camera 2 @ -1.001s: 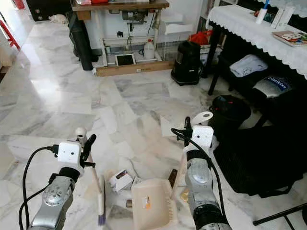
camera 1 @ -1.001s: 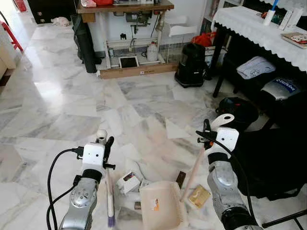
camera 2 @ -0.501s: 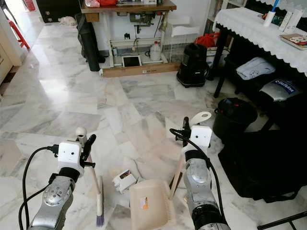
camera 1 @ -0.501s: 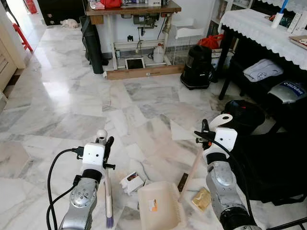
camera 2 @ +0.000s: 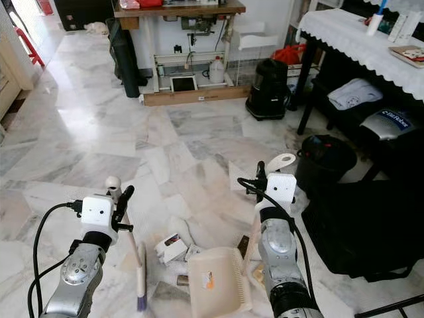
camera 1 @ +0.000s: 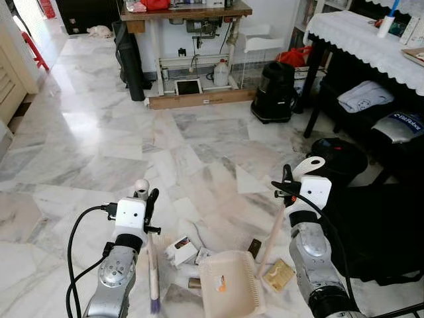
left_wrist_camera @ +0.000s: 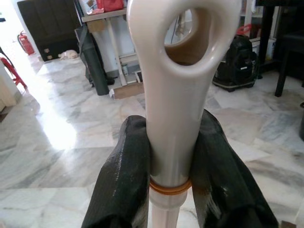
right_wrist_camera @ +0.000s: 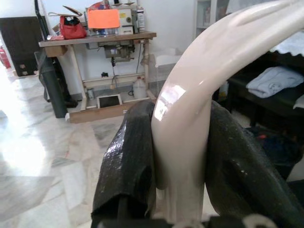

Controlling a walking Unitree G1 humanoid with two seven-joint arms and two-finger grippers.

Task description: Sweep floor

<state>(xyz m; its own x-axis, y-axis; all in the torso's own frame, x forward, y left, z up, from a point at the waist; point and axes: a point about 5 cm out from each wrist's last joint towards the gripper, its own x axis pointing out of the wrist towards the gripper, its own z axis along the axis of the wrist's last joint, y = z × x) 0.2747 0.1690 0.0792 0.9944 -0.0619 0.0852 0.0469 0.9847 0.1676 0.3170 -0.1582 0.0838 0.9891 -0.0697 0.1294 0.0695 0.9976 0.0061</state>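
Fingers of the left gripper clamp the brush and those of the right gripper the dustpan, with litter beside the dustpan unswept.

Dustpan: front edge cut by frame bottom in the left eye view, handle's lower end in view left of the right arm. Small box beside it, print too small to read; dark scrap at the pan's rim too small to identify. Broom handle top in view above left gripper
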